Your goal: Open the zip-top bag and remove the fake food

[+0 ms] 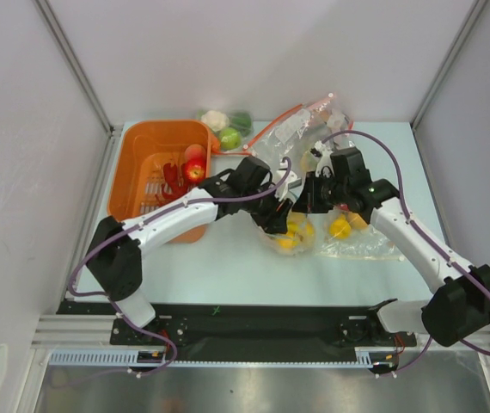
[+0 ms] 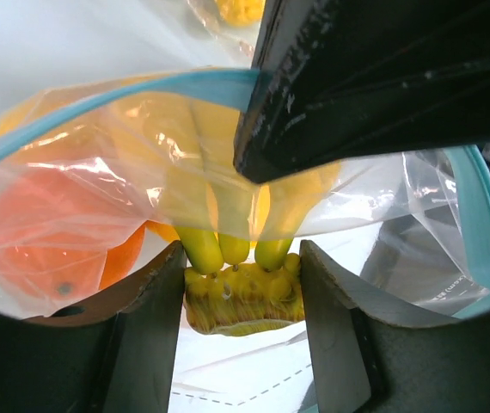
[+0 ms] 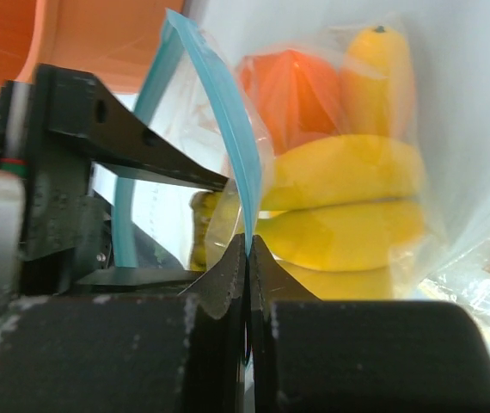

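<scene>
Over the table, top view: the left tool and right tool meet at the clear crinkly zip-top bag with a teal-blue zip strip. It lies mid-table, to the right of the orange plastic basket.
Left wrist view, grip: the jaws press on both sides of the stem end of the yellow plastic banana bunch and look clamped on it. The round orange plastic fruit sits beside it, behind the film.
Left wrist view, risk: film may be caught against the stem. A pull would then drag the whole bag instead of freeing the bunch.
Right wrist view, grip: the jaws are together, pinching the bag's lip at the teal strip.
Right wrist view, risk: the pinch holds only thin, slick film. If it slips, the mouth could fall shut around the bunch, or the bananas could snag on the strip.
</scene>
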